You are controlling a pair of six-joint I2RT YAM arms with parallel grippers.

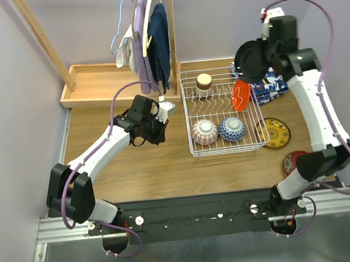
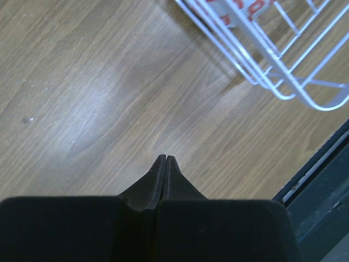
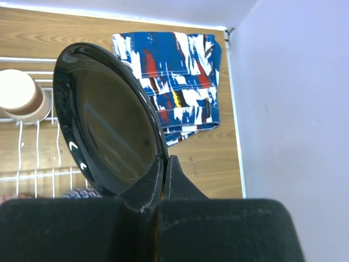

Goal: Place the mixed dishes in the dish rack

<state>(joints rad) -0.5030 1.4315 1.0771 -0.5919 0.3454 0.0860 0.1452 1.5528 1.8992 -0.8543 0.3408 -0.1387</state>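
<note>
The white wire dish rack (image 1: 226, 144) (image 2: 283, 71) (image 3: 32, 142) stands mid-table. It holds a tan cup (image 1: 204, 82) (image 3: 19, 93), an upright orange plate (image 1: 241, 95), a red-white bowl (image 1: 204, 132) and a blue-patterned bowl (image 1: 231, 129). My right gripper (image 1: 265, 53) (image 3: 165, 159) is shut on the rim of a glossy black plate (image 1: 250, 60) (image 3: 109, 120), held on edge above the rack's far right corner. On the table right of the rack lie a yellow-patterned plate (image 1: 273, 132) and a dark red plate (image 1: 291, 162), half hidden by my right arm. My left gripper (image 1: 151, 136) (image 2: 165, 157) is shut and empty, over bare wood left of the rack.
A blue-red patterned cloth (image 1: 269, 88) (image 3: 174, 82) lies behind the rack's right side, under the black plate. A shallow wooden tray (image 1: 105, 82) sits at the far left. Clothes on hangers (image 1: 147, 34) hang above the rack's far left corner. The purple wall (image 3: 294, 109) is close on the right.
</note>
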